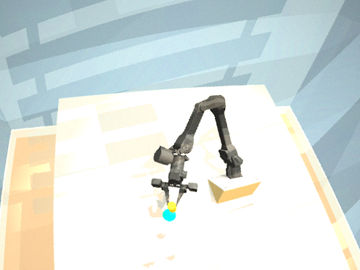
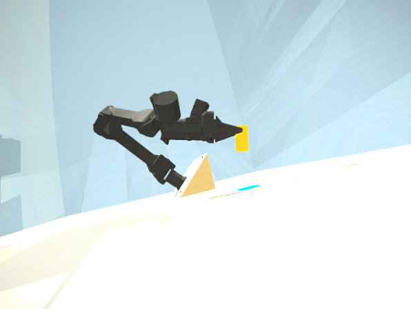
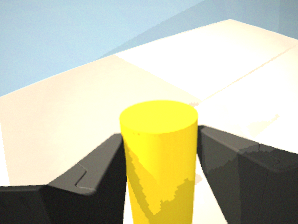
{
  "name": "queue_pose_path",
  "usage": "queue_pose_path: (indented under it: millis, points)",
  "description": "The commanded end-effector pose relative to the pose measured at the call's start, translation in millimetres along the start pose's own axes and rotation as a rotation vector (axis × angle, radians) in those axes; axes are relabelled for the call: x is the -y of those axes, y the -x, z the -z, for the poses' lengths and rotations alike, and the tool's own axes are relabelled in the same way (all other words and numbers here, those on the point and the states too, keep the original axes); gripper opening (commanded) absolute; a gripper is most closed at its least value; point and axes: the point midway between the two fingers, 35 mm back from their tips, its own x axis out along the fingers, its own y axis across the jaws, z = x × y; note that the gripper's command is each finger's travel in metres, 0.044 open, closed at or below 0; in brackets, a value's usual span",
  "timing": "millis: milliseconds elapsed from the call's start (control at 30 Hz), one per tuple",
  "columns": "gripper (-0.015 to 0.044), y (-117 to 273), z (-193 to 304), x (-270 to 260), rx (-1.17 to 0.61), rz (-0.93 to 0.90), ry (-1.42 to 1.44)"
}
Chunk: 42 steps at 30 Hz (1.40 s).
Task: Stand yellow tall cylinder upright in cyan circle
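Observation:
The yellow tall cylinder [image 1: 172,206] [image 2: 242,141] [image 3: 159,165] is upright in the air, held near its upper end. My gripper [image 1: 172,203] [image 2: 241,130] [image 3: 158,139] is shut on it, one finger on each side, and points nearly level. The cyan circle [image 1: 169,215] [image 2: 248,187] lies flat on the table, well below the cylinder's lower end in the exterior view. In the top view the cylinder overlaps the circle's upper edge. The circle is not visible in the wrist view.
The arm's wedge-shaped base block [image 1: 239,192] [image 2: 200,177] has a white top and wood-coloured sides. It stands on the white table [image 1: 274,242] [image 2: 276,241], beside the circle. Shadow patches lie on the table.

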Motion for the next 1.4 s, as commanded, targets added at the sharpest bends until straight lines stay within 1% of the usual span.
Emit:
queue_pose_path:
  millis: [0,700,1367]
  points:
    - [0.0105,5,-3,1,0.037,0.015,0.024]
    - [0.0105,22,-5,-4,0.173,0.070,0.110]
    - [0.0105,22,-4,-4,0.177,0.072,0.113]
